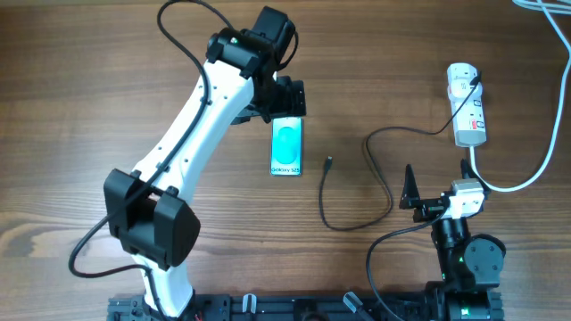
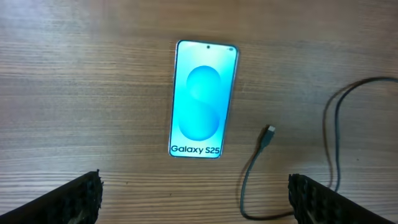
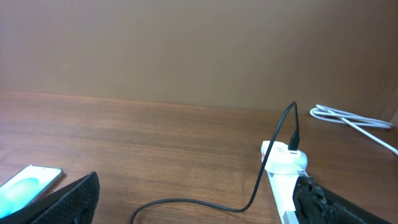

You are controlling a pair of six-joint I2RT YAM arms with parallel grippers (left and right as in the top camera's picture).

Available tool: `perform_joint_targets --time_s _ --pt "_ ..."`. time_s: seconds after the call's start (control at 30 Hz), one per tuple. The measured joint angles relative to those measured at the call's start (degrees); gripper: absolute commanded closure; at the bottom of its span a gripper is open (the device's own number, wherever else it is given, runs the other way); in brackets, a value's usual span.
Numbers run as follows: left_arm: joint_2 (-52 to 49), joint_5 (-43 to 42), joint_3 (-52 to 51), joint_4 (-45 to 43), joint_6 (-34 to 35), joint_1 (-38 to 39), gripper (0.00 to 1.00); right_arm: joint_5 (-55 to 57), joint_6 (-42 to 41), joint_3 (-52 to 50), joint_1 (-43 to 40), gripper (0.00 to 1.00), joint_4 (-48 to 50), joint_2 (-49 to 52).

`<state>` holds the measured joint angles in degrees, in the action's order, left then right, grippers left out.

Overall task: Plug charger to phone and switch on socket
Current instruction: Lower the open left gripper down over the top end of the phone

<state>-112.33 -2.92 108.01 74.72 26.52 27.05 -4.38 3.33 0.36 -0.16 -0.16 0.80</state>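
Observation:
The phone (image 1: 285, 147) lies flat mid-table, its cyan screen (image 2: 200, 99) facing up. My left gripper (image 1: 281, 102) hangs open above the phone's far end, and its jaws (image 2: 194, 182) hold nothing. The charger (image 1: 384, 183), a thin black cable, runs from the white socket (image 1: 466, 105) at the right and curls across the table. Its free plug (image 2: 268, 135) rests just right of the phone, apart from it. My right gripper (image 1: 439, 185) stands open at the front right, short of the socket (image 3: 283, 165), nothing between its fingers (image 3: 198, 183).
A thick white cord (image 1: 544, 160) loops from the socket toward the far right corner. The left arm's white links (image 1: 192, 125) reach diagonally over the table's left half. The black cable lies between the phone and the socket.

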Motion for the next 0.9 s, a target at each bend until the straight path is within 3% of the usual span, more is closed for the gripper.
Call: perform_joint_targets --time_s 0.6,0.9 --pt "-0.2 0.0 -13.4 -13.4 3.2 0.0 0.0 0.0 0.0 0.0 0.0 0.0 0.0 0.0" --pt "-0.2 0.0 -16.3 -14.0 3.4 0.0 0.0 0.0 0.0 0.0 0.0 0.0 0.0 0.0"
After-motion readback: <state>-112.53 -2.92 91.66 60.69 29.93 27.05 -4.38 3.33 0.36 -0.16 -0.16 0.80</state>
